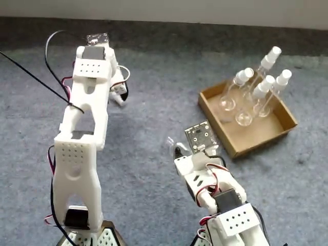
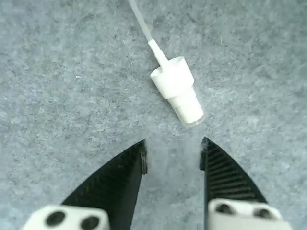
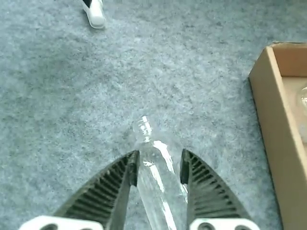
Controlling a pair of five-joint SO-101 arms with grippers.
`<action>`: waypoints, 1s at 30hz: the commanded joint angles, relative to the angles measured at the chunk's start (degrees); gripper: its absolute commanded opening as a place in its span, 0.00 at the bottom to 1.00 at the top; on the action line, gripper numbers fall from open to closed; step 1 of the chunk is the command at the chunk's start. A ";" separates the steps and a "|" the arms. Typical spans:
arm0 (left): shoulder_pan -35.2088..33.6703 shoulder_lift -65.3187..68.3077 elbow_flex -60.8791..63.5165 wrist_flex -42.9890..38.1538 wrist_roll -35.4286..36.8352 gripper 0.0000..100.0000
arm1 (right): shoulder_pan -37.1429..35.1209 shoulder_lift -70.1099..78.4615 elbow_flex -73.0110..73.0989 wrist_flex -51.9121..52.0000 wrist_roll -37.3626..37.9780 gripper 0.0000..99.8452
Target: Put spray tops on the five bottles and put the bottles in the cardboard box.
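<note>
Four capped bottles (image 1: 254,102) stand leaning together in the cardboard box (image 1: 259,145), which sits at about 3 o'clock on the grey worktop (image 1: 154,61). By that count the job is on its last bottle: one spray top to fit, one bottle to box.

The bare bottle (image 3: 156,165) is in the right gripper (image 3: 159,153), near the middle of the worktop and just off the box's 8 o'clock corner. Its fingers (image 3: 122,179) are clenched on the clear body from both sides, and the open neck points out ahead of them, toward 10 o'clock in the high view.

The last spray top (image 2: 177,93) lies on its side on the worktop at about 10 o'clock, well apart from the bottle, with its thin dip tube trailing away from the left gripper (image 2: 173,143). That gripper hangs just short of the top with its fingers (image 2: 120,177) released, and nothing lies between them.

The step in hand looks like picking up that top. The next move calls for the left fingers to come forward and down around the white collar, not the tube. The top must then be carried to the held bottle, the tube threaded into the narrow neck, and the collar seated. The tube's aim is likely the tricky part.
</note>
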 commanded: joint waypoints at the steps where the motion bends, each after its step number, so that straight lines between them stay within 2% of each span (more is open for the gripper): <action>1: 1.63 5.14 -11.56 0.97 3.52 0.14 | 0.57 -0.57 -0.48 -1.71 -0.18 0.11; 7: 1.27 15.08 -22.11 1.41 6.51 0.14 | 0.57 -0.57 -0.48 -1.71 -0.18 0.11; 14: 1.27 22.46 -30.55 1.49 6.68 0.14 | 0.57 -0.57 -0.48 -1.71 -0.09 0.11; 19: 1.19 25.10 -32.92 1.49 6.68 0.13 | 0.57 -0.57 -0.48 -1.71 -0.09 0.11; 24: 1.10 25.36 -32.84 1.67 6.59 0.00 | 0.57 -0.57 -0.48 -1.71 -0.09 0.11; 30: 0.92 25.19 -32.84 5.36 6.33 0.02 | 0.57 -0.57 -0.48 -1.71 -0.09 0.11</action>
